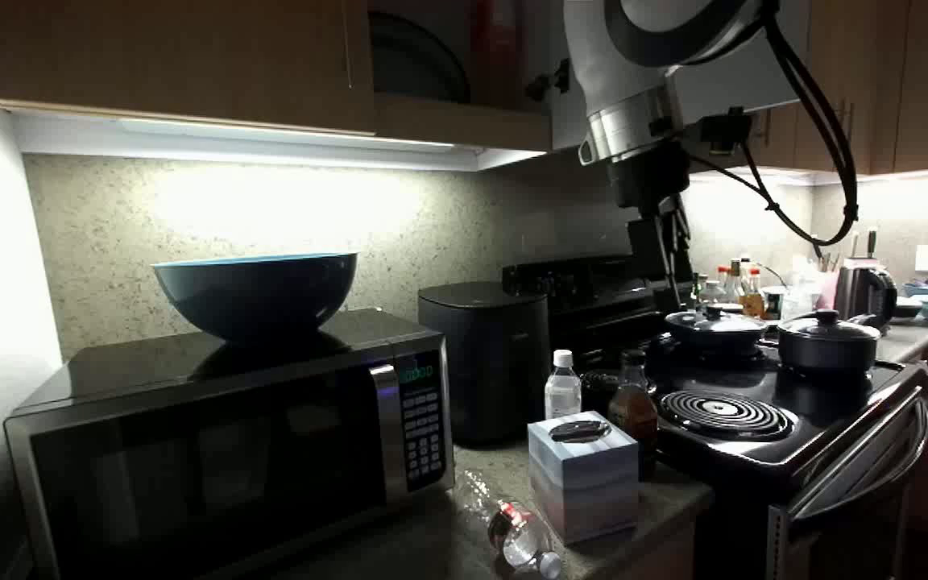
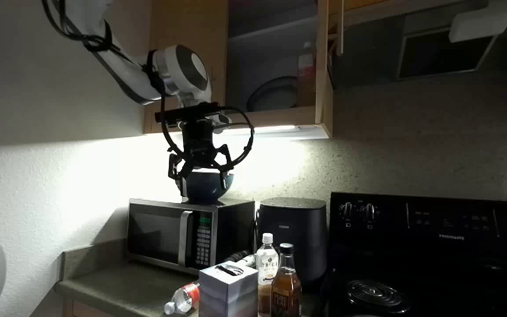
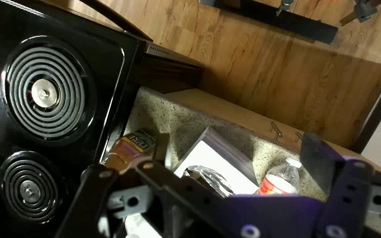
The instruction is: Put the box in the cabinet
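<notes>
Box [image 1: 583, 483], one, is stood upright on the counter [image 2: 117, 286], its oval opening faced up; its sides are seen as nearly equal, so a long axis cannot be told. Near it, a white-capped bottle [image 1: 563, 395] and an amber bottle [image 1: 637, 409] are stood upright and a red-labelled clear bottle [image 1: 506, 524] is laid on its side, three bottles in all. One bowl [image 1: 258, 298] is rested on one microwave [image 1: 222, 459]; two lidded pots [image 1: 828, 348] are set on the stove [image 1: 826, 403]. Above, the cabinet [image 1: 464, 121] is seen open. One gripper [image 2: 203, 190] is held above the box, its two fingers [image 3: 317, 162] spread apart.
</notes>
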